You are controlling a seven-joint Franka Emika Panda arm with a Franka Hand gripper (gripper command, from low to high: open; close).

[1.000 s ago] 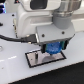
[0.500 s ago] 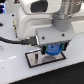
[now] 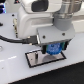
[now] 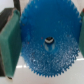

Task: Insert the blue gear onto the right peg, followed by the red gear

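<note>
The white Franka arm [image 3: 37, 17] fills most of the exterior view, reaching down over the white table [image 3: 15, 70], with no legible brand mark, label or writing in either view. Below it lies the black-framed grey plate [image 3: 34, 60], with a dark upright peg standing on its left part. The gripper [image 3: 53, 50] hangs just above the plate's end nearer the exterior view's right, its green-padded fingers [image 4: 9, 42] closed against opposite edges of the blue gear [image 4: 47, 40], which the wrist view shows toothed, with a dark centre hole.
</note>
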